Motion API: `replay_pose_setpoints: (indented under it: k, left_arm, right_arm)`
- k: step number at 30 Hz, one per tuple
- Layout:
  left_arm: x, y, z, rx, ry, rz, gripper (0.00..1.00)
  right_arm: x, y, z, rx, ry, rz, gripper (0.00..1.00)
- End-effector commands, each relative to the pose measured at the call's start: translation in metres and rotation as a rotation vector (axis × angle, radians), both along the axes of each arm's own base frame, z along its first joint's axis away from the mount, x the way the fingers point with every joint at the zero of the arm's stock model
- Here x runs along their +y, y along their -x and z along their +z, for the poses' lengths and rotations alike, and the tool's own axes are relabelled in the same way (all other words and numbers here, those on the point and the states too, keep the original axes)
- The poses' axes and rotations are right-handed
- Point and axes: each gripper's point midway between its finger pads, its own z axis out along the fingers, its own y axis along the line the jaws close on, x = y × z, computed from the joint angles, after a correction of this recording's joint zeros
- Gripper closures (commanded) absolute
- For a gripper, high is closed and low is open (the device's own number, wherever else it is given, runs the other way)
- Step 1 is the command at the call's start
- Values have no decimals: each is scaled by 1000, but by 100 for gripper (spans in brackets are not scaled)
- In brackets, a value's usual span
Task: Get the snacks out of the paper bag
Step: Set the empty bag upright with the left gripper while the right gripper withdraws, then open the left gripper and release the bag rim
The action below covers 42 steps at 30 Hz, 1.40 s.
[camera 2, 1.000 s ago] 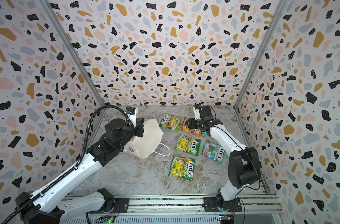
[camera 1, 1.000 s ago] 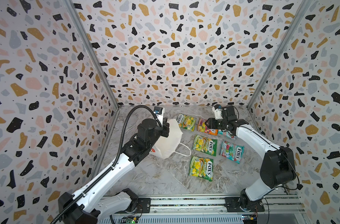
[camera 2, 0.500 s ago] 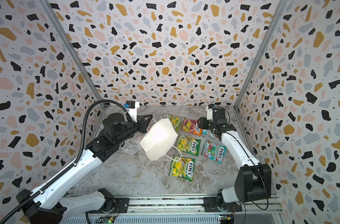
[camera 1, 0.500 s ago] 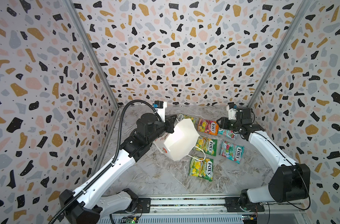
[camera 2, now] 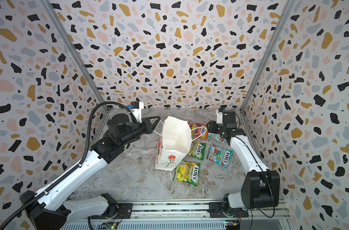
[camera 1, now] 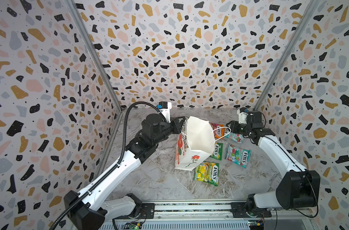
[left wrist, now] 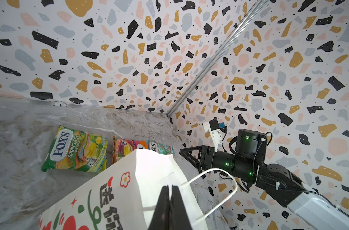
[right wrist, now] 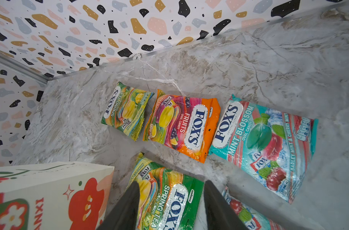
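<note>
Left tool (camera 2: 156, 121): jaws pressed fully together, pinching one white cord handle of the small white paper bag (camera 1: 197, 139), which carries a red flower on a black stem on its front. The bag hangs tilted from that grip over the middle of the grey marble-patterned tabletop (camera 1: 159, 179), flower side facing forward. Its lower end is down by the surface, though whether it touches cannot be told. One loose white cord handle (left wrist: 236, 187) loops out on the side toward the right arm. Right tool (right wrist: 171, 182): jaws about half apart with nothing between them, hovering at the back right above the packets, well clear of the bag. Back row of flat glossy FOX'S packets, lying side by side on the tabletop: green-yellow Spring Tea packet (right wrist: 127, 111), hidden behind the bag in both top views; orange-pink Fruits packet (right wrist: 181, 125); teal-and-red Mint Blossom packet (right wrist: 263, 143). Middle row: second green-yellow packet (camera 1: 216, 151), partly covered from above by the bag, and second teal-and-red packet (camera 1: 237, 155) just beside it. Front: third green-yellow packet (camera 1: 206, 173), lying flat right by the bag's lower corner. All six packets lie outside the bag.
</note>
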Motion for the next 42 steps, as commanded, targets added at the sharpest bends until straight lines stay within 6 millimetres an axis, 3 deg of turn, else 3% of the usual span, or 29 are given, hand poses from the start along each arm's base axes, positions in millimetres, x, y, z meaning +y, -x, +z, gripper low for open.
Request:
replay_pose_setpoints:
  k: [1,9,15,25,28,36,42]
  left_arm:
    - [-1,-3,-6,1,24,-17,100]
    - [29,-14,-40,-9,-137,63,100]
    - [56,-21,-44,-36,-254,165,100]
    - [85,-22,-33,-90,-384,283,19]
    - [98,-22,-28,-100,-424,340,0]
    - [123,-13,5,-165,-500,432,0]
    - [161,-2,23,-182,-542,600,0]
  right_arm:
    - [0,7,9,-17,-1,11,46]
    - [0,6,8,-14,-4,14,46]
    - [0,6,7,-10,-9,14,46]
    - [-1,7,4,-8,-3,4,46]
    - [-3,9,0,-8,4,-2,46]
    - [-22,15,-6,-25,58,-93,46]
    - [-48,26,-6,-59,143,-212,45]
